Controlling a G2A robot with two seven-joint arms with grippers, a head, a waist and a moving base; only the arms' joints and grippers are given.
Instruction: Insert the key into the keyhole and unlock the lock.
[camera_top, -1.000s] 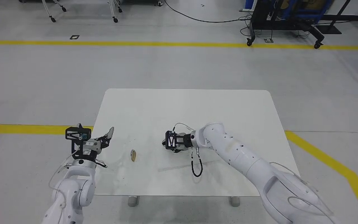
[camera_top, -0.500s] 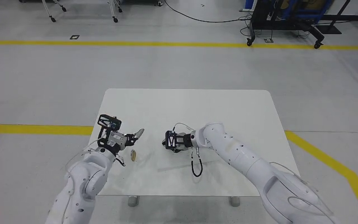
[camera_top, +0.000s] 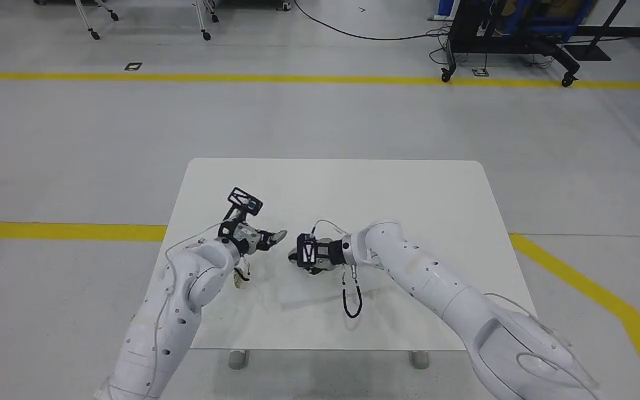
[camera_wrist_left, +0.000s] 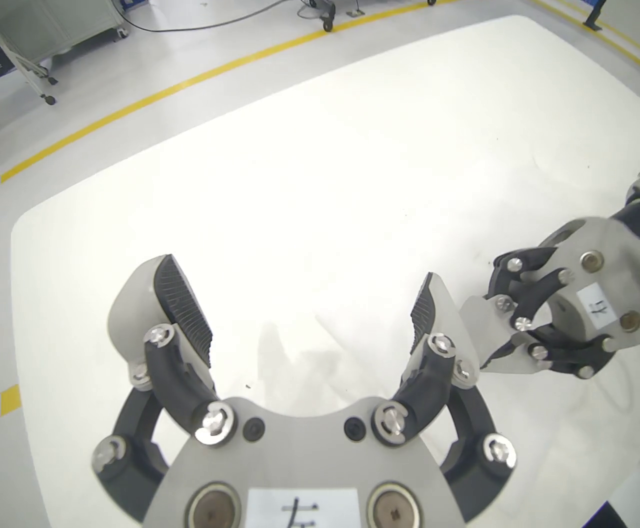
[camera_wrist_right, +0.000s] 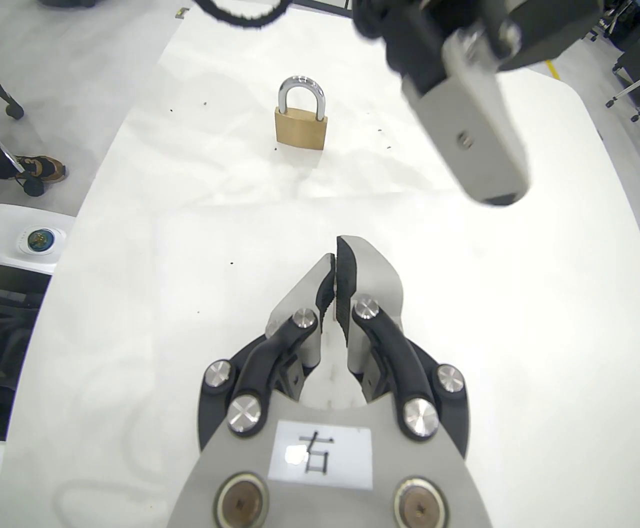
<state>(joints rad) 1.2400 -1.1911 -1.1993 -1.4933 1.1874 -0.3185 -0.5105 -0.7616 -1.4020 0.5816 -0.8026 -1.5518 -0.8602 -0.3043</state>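
Note:
A brass padlock (camera_wrist_right: 301, 127) with a closed steel shackle rests on the white table (camera_wrist_right: 150, 260), some way ahead of my right gripper (camera_wrist_right: 337, 250). The right gripper is shut, and I see no key between its pads. In the top view the padlock (camera_top: 238, 279) lies just beside the left forearm. My left gripper (camera_wrist_left: 300, 295) hovers open above bare table with nothing between its fingers. It sits close to the right gripper (camera_wrist_left: 480, 325), almost tip to tip near the table's middle (camera_top: 283, 246). One left finger (camera_wrist_right: 470, 125) hangs large in the right wrist view.
A black cable loop (camera_top: 350, 295) from the right arm hangs onto the table toward the front edge. The table's far half (camera_top: 400, 195) is bare. Yellow floor lines run behind and beside the table.
The left arm has swung rightward from the table's left edge, past the padlock, to just beside the right gripper. It stays open. The right arm has barely moved.

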